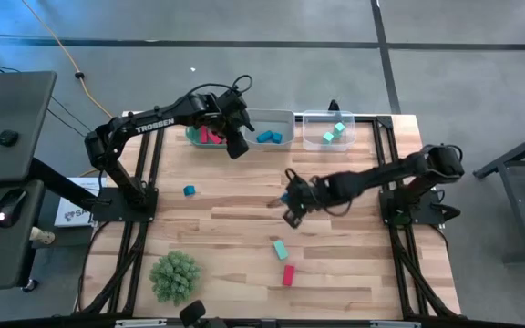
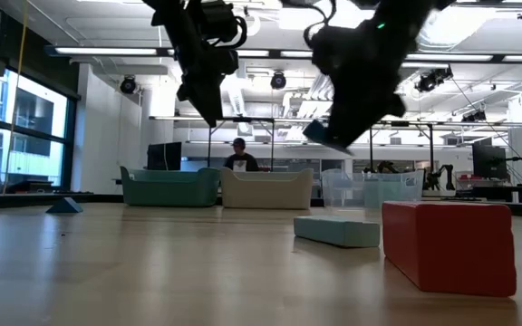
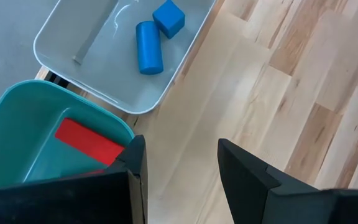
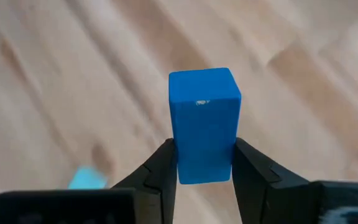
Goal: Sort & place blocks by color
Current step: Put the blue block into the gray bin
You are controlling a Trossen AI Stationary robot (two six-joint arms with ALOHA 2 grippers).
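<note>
My right gripper (image 4: 204, 171) hovers over the table's middle (image 1: 290, 205), shut on a blue bar (image 4: 204, 121). My left gripper (image 3: 179, 171) is open and empty, above the table just in front of the teal bin (image 3: 36, 134) and the white bin (image 3: 98, 56). The teal bin holds red blocks (image 1: 211, 136), the white bin blue blocks (image 1: 269, 138), and the clear bin (image 1: 333, 118) light teal blocks (image 1: 332, 133). On the table lie a blue triangular block, a teal bar (image 1: 281, 249) and a red bar (image 1: 288, 274). My right gripper pinches the blue bar between its two fingers, on opposite side faces of the bar's lower end (image 4: 204, 168). The rest of the bar sticks out beyond the fingertips (image 4: 166, 165). The bar is lifted clear of the table (image 2: 324, 136).
A green spiky ball (image 1: 175, 276) sits near the table's near-left corner. The three bins stand in a row along the far edge. Bare wood lies between the loose blocks. A person (image 2: 239, 156) sits in the room beyond the table.
</note>
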